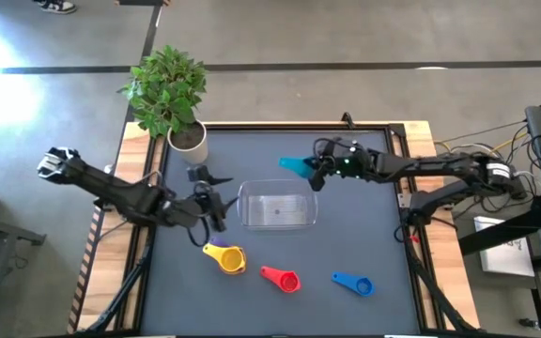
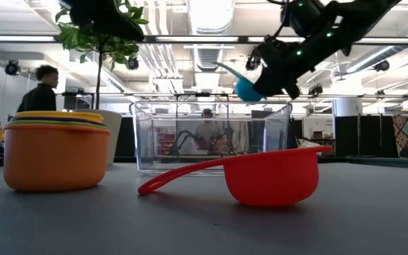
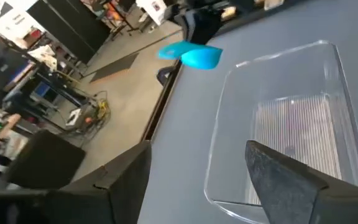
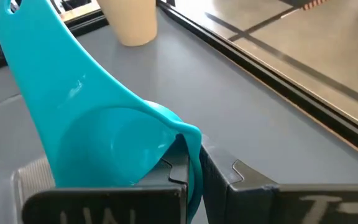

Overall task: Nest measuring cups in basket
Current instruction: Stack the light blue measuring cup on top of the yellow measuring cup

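Left tool (image 1: 212, 208) is seen open and empty at the basket's (image 1: 278, 208) 9 o'clock side, above the tabletop (image 1: 374, 235). Yellow-topped cup stack (image 1: 227, 258), red cup (image 1: 284, 278) and blue cup (image 1: 355, 283) lie along 6 o'clock. Right tool (image 1: 317, 175) is closed on the light blue cup (image 1: 298, 166), raised; the basket lies toward its 7 o'clock, nearby, handle pointing to 9 o'clock.

Both arms dark, slim, jointed. Right arm (image 1: 440, 167): green indicator lights near wrist, black cables trailing. Left arm (image 1: 120, 192): pale silver end joint.
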Controlling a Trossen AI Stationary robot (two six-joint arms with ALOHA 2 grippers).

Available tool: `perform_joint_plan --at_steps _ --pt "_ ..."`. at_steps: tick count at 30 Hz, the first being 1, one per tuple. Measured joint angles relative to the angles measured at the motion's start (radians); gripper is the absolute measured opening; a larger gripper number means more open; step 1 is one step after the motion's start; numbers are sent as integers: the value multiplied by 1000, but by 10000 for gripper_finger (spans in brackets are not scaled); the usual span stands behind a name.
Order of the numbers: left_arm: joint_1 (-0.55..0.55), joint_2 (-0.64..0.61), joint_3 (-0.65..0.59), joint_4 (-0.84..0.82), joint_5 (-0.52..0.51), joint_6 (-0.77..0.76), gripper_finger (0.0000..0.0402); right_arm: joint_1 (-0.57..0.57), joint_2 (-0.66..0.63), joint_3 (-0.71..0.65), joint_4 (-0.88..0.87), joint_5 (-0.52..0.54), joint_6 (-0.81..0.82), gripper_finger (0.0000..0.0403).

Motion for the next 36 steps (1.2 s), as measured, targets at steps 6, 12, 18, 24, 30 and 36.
perform_joint_plan --at_steps 6,12,18,24,30,36 --pt "11 128 108 -29 -84 63 281 29 132 121 -8 -1 -36 9" --pt "27 197 204 -140 -114 53 295 97 289 317 -97 0 -100 9" --pt "53 251 267 -319 -46 -68 284 166 426 515 -190 68 -157 9" --pt "78 272 284 -406 2 -163 275 217 535 668 -277 115 -199 9" --pt "83 268 278 -424 42 -185 273 239 592 750 -318 130 -216 9" --pt "82 270 277 -445 115 -193 260 242 602 777 -335 131 -214 9"
